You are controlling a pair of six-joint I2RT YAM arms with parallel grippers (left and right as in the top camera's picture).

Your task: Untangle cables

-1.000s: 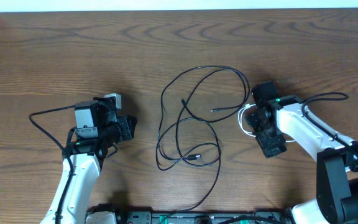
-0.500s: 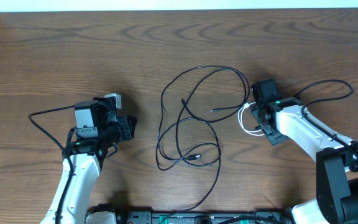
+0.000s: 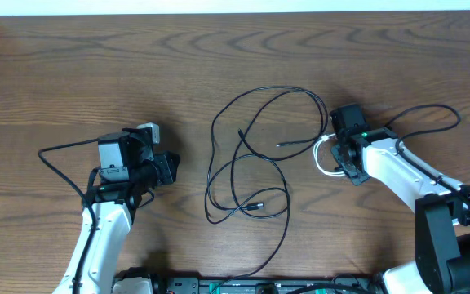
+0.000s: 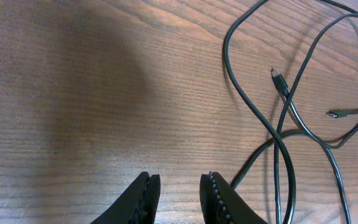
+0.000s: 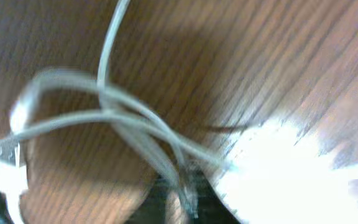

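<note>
**A:** Start at the left. What is the left gripper (image 4: 179,178) doing?

**B:** It hovers over bare table (image 3: 96,65), well to the left of the black cables (image 3: 213,139). Its fingers are a little way apart and there is nothing between them. It touches no cord.

**A:** And the black cables themselves?

**B:** They lie in a loose heap mid-table, with one wide loop at the top and smaller loops below. The strands cross each other in several places. A plug end (image 4: 279,79) lies inside the heap, and a second plug end (image 4: 333,114) lies to its right. None of the strands is lifted or drawn clear of the others.

**A:** So nothing is sorted there. What is to the right of that heap?

**B:** The white cord (image 5: 104,99) is just beside the heap's right edge, bunched into a few small loops. I cannot tell whether it overlaps the outermost black loop or only lies against it.

**A:** Does the right gripper (image 5: 182,193) have it?

**B:** Its fingers are pressed together. The wrist picture is blurred, but white strands run down into the gap between them, so I read it as pinching the white cord.

**A:** How far along is the task?

**B:** Early, I'd say. One cord is gripped but not yet drawn away from the heap. The black crossings all remain to be undone.
</note>
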